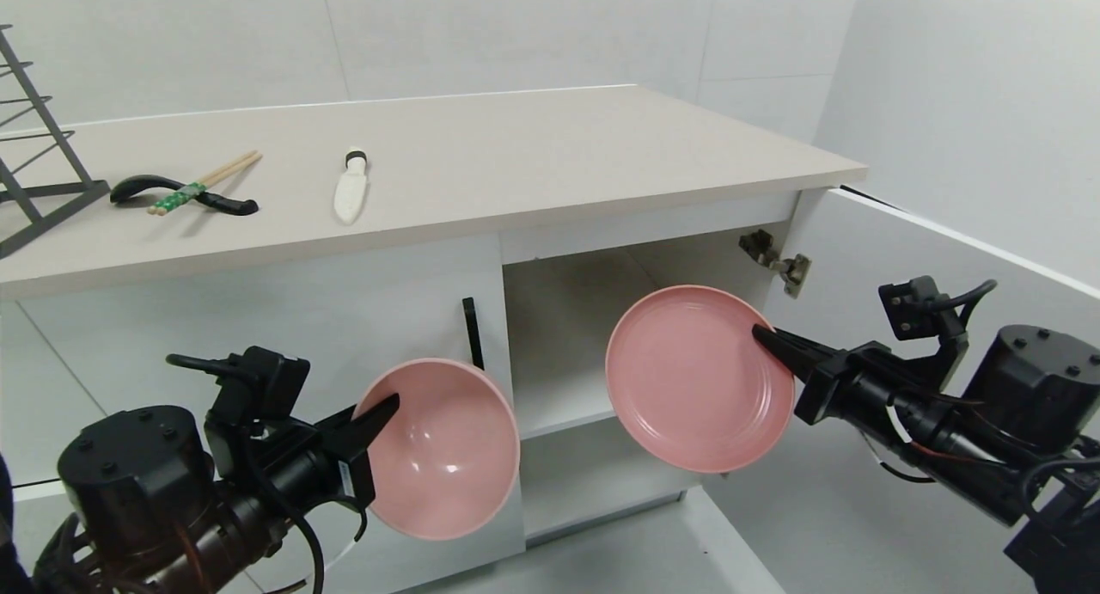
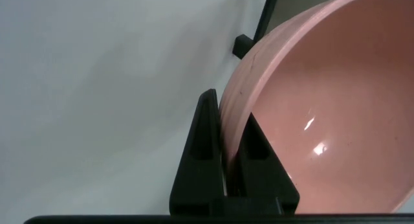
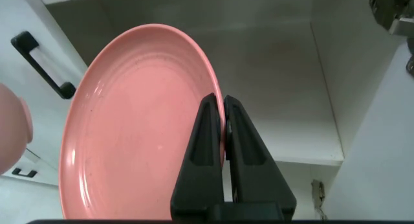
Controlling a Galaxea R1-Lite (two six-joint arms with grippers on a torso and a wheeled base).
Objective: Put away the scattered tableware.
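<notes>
Gripped by its rim in the left hand [image 1: 391,405] [image 2: 228,114], a pink bowl [image 1: 447,456] [image 2: 323,120] hangs on edge in front of the closed cupboard door [image 1: 258,319], its hollow facing the camera, just below that door's black handle [image 1: 470,332]. To its right, the right hand [image 1: 760,332] [image 3: 220,104] is clamped on the rim of a pink plate [image 1: 687,379] [image 3: 136,120], also held on edge, at the mouth of the open cupboard [image 1: 593,276] and in front of its shelf [image 1: 559,396]. That side's door [image 1: 902,259] stands swung out to the right. Up on the bench [image 1: 516,147], chopsticks [image 1: 206,181] lie across a black spoon [image 1: 137,186], and a white utensil [image 1: 350,194] with a black end lies near them to the right. A dark wire rack [image 1: 34,147] stands at the bench's far left edge.
</notes>
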